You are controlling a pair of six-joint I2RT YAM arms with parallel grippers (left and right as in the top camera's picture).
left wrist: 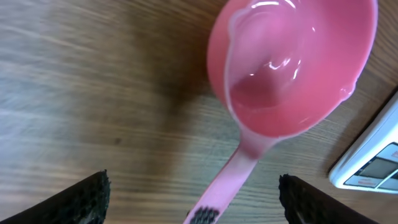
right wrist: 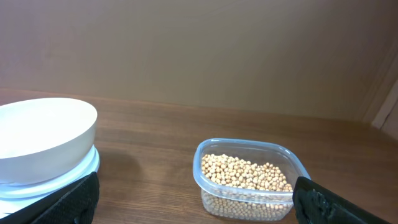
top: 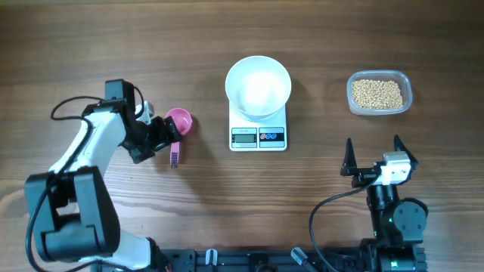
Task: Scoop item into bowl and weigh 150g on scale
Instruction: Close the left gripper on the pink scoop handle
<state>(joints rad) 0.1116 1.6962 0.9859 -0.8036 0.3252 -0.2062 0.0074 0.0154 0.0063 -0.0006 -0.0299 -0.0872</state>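
Progress: I judge the task barely begun; nothing has been scooped or weighed.
Done: the bowl already sits on the scale.
Left to do: grasp the scoop, fill it at the tub, tip beans into the bowl, and watch the reading up to target.
Left gripper: released. I see its jaws wide apart, one on each side of the scoop's handle, neither touching it. The scoop's cup lies just ahead of the fingers.
Right gripper: released, holding nothing, and well short of everything. The tub lies ahead of it, the bowl ahead and to its left.
Scoop: pink, mouth up, empty, flat on the table.
Bowl: white, deep, empty; near the left gripper's right side, past the scoop.
Tub: clear plastic, holding every bean I can find as a shallow layer. I see none loose on the table.
Scale: display faces the arms; I cannot read the figure.
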